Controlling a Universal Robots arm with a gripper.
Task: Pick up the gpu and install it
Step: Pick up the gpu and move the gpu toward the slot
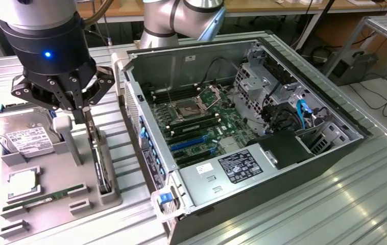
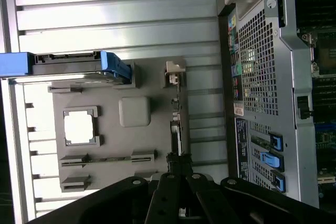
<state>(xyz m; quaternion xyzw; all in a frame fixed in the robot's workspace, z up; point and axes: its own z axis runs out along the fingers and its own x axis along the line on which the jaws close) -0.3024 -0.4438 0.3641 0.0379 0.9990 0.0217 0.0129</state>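
The gpu (image 1: 99,162) is a thin black card standing on edge in a slot of the grey fixture tray (image 1: 67,217), at the exterior view's left of the open computer case (image 1: 330,148). My gripper (image 1: 81,113) hangs straight down over the card's far end, its fingers drawn together above the card's top edge. In the wrist view the gpu (image 2: 177,132) runs out from beneath the closed fingertips of the gripper (image 2: 178,160). The card still rests in the tray. The motherboard's blue expansion slots (image 1: 187,144) lie bare inside the case.
On the same tray lie a silver hard drive (image 1: 24,135), a processor (image 1: 22,184) and a green memory stick (image 1: 40,200). The case's metal side wall (image 1: 146,148) rises right beside the tray. A second robot base (image 1: 173,20) stands behind the case.
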